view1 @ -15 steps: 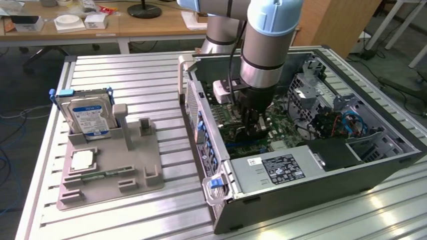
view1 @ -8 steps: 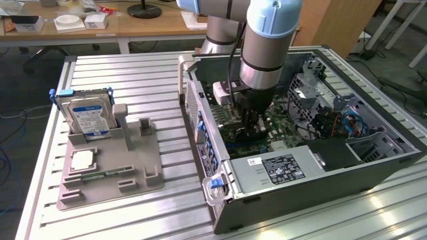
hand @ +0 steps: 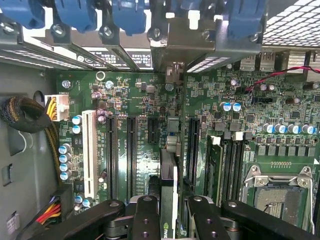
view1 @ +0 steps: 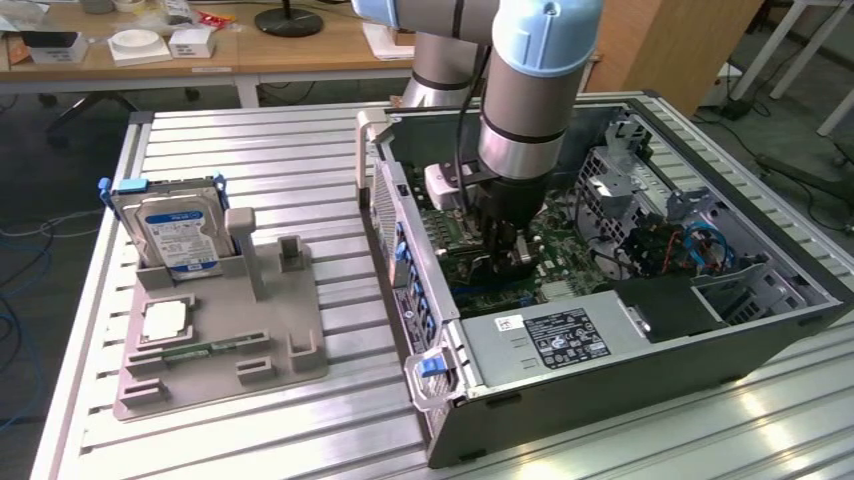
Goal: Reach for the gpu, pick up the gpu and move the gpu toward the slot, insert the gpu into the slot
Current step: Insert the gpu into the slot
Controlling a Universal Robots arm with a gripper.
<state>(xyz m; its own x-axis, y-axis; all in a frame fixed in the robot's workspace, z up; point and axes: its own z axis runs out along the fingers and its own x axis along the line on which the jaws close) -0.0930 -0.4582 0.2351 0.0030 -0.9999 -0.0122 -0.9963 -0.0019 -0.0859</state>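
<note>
I see the gpu (hand: pixel 167 172) edge-on, a thin dark card with a green logo, standing upright over the green motherboard (hand: pixel 142 97). My gripper (hand: pixel 170 212) is shut on the card, one black finger on each face. The card runs parallel to long black connector strips (hand: pixel 111 155) on either side. The slot right under it is hidden by the card, and I cannot tell whether the card is seated. In the exterior view the gripper (view1: pixel 505 250) reaches deep into the open computer case (view1: pixel 747 330), down at the motherboard (view1: pixel 567 262).
Near the card are a white connector strip (hand: pixel 90 152), memory sticks (hand: pixel 216 165), the silver CPU socket (hand: pixel 280 192) and a cable bundle (hand: pixel 25 115). Blue bracket clips (hand: pixel 125 15) line the case rear. Outside, a grey holder (view1: pixel 220 345) carries a hard drive (view1: pixel 171 228).
</note>
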